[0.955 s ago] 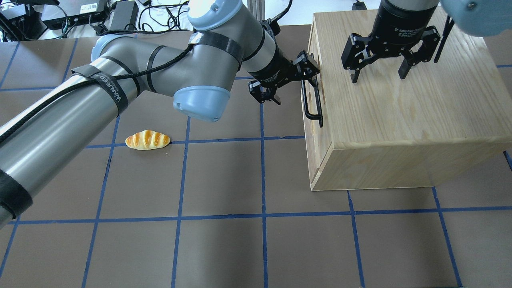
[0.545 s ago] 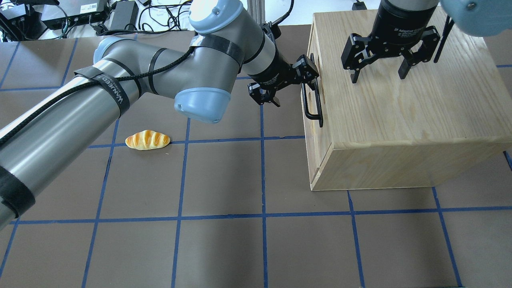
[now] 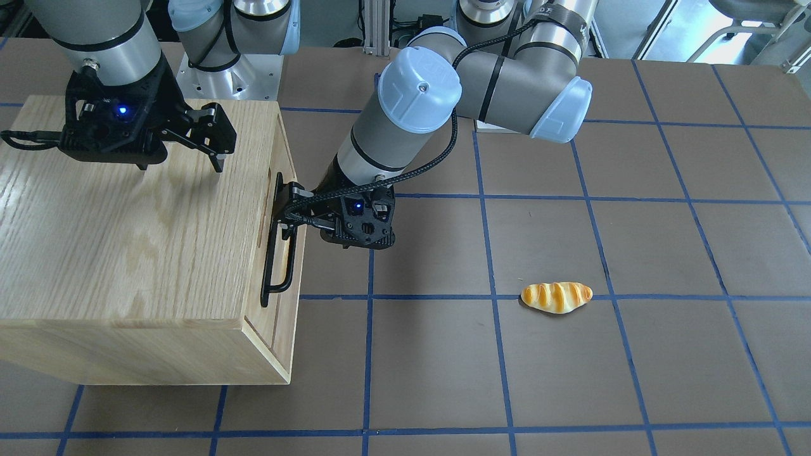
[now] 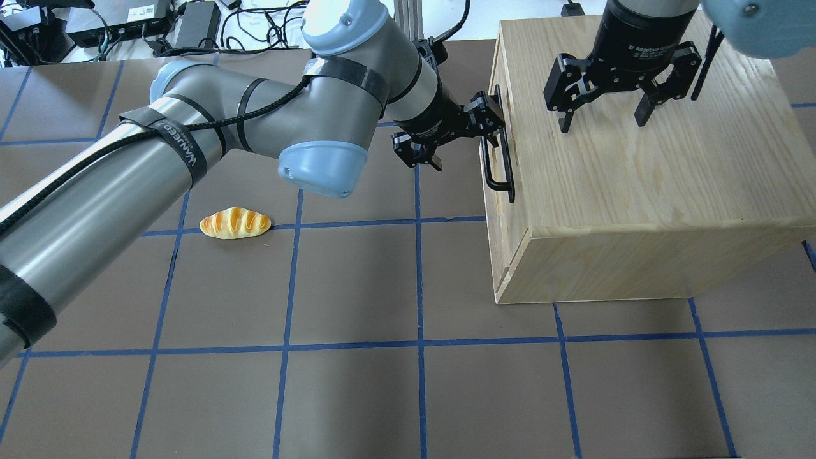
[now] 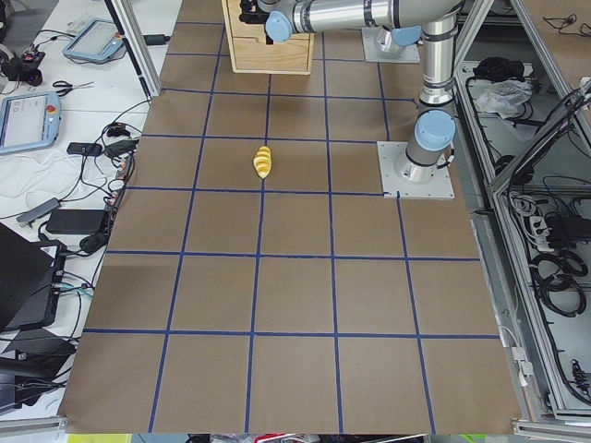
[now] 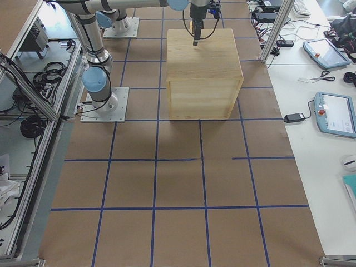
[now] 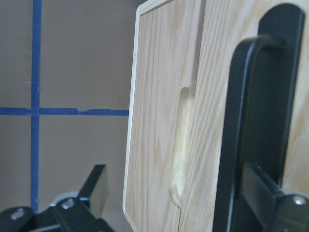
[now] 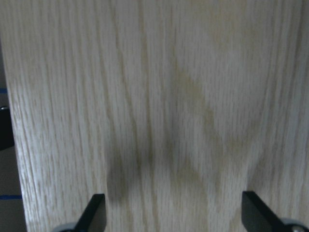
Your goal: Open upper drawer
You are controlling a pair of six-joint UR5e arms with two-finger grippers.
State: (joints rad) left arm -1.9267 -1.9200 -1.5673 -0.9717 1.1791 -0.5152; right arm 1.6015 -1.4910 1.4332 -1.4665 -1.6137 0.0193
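Upper drawer (image 7: 222,29) front: pale oak, fine grain, matt, and the lower drawer front (image 7: 154,96) matches. By the left fingers (image 7: 96,186), themselves matt black, the bar handle (image 7: 229,145) looks smooth satin black. Under the right fingers (image 8: 94,212), the cabinet top (image 8: 154,96) shows the same dull oak. The tabletop (image 4: 350,280) is flat brown paper, taped blue. The roll (image 4: 235,223), well apart from the fingers, shines.

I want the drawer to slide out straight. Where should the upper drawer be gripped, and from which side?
Grip the black bar handle on the front of the upper drawer, coming square at that face, one finger behind the bar. It stands off the panel, leaving room. The open left gripper is at it near one end; mid-bar would probably pull more evenly.
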